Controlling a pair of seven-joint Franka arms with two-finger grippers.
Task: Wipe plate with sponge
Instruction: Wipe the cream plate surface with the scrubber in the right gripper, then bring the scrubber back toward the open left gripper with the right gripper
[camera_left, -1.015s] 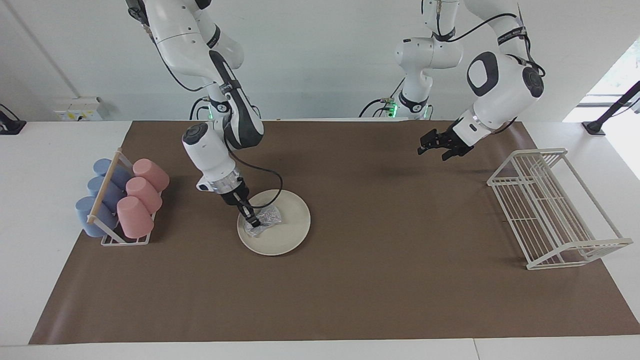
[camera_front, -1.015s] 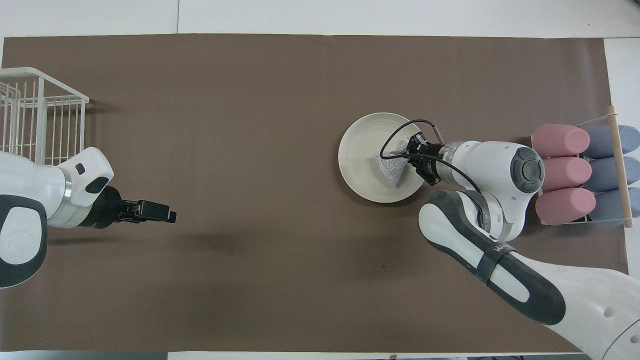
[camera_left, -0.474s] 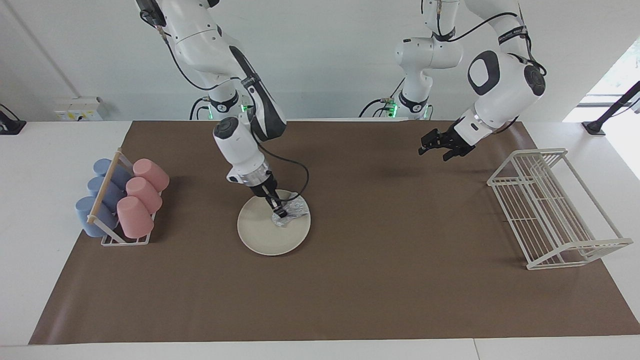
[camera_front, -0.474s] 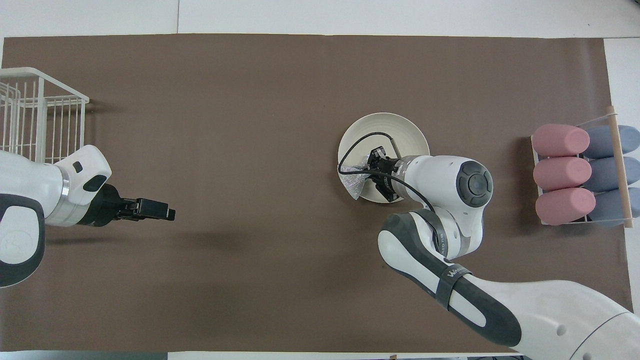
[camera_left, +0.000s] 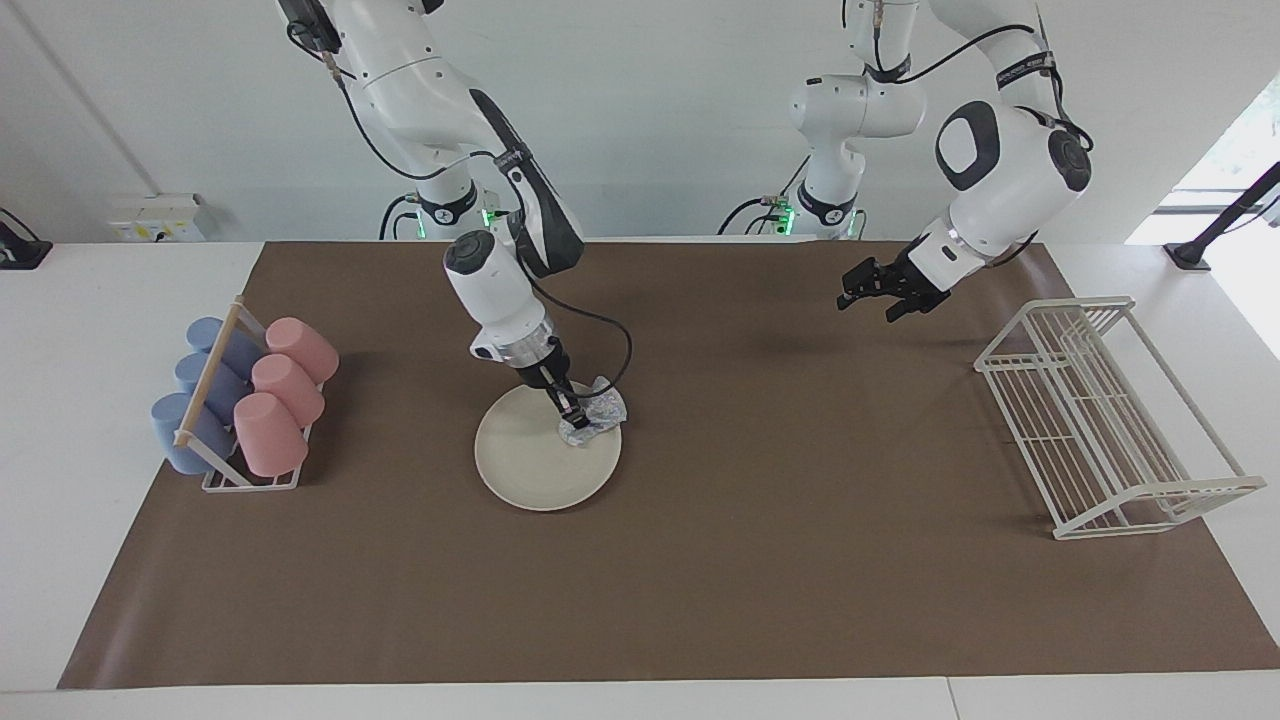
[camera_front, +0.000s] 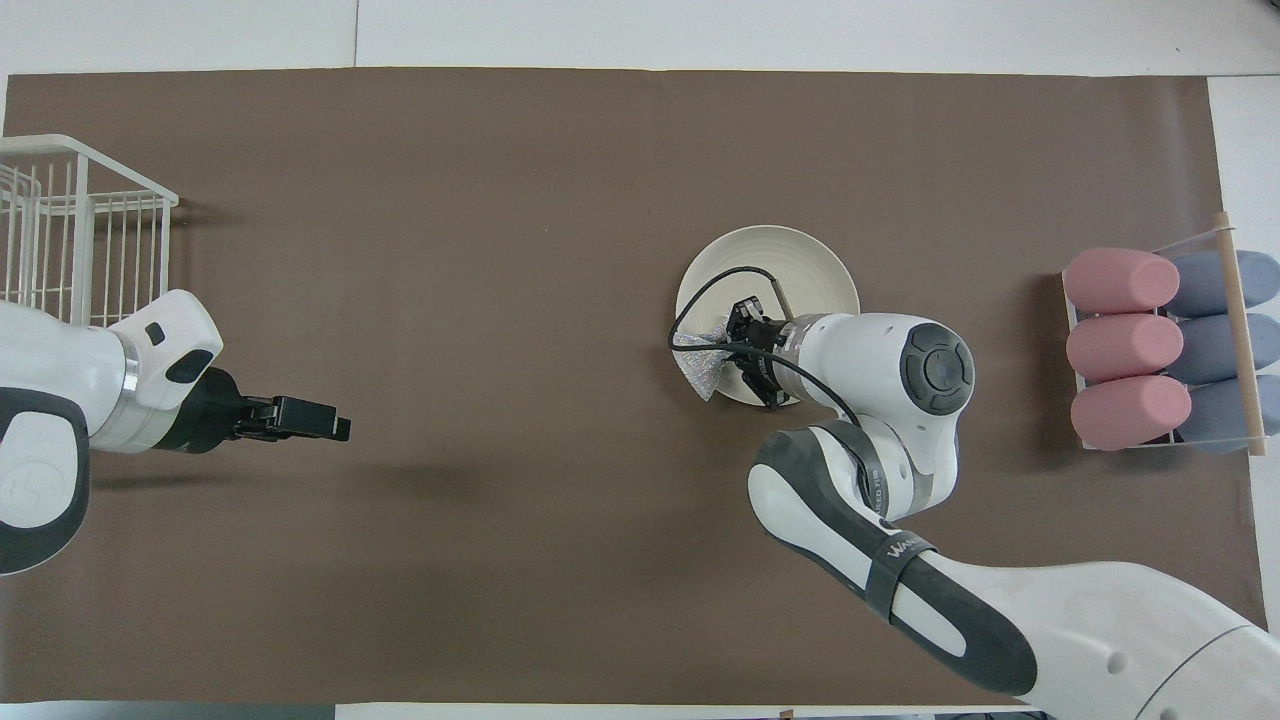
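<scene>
Since half a second ago the right gripper (camera_left: 572, 411) has slid the sponge (camera_left: 597, 413) across the plate (camera_left: 535, 460) toward the left arm's end of the table, so that the silvery pad now hangs over the plate's rim on that side, and the arm's wrist has swung nearer to the robots; the left arm has not changed its pose

Going across the facing view from its left edge: a small rack (camera_left: 250, 478) at the right arm's end of the table holds three blue cups (camera_left: 185, 430) and three pink cups (camera_left: 270, 432) lying on their sides. Next comes the cream plate, flat on the brown mat (camera_left: 700, 560), roughly midway along the right arm's half of the table. The right gripper reaches down to the part of the plate nearest the robots, its fingers (camera_front: 741, 318) clamped on the sponge, which presses on the plate's surface at the rim. Further along, the left gripper (camera_left: 868, 297) hangs in the air over bare mat, waiting, its fingers spread apart with nothing between them. Last, a white wire dish rack (camera_left: 1100, 420) stands at the left arm's end of the table
</scene>
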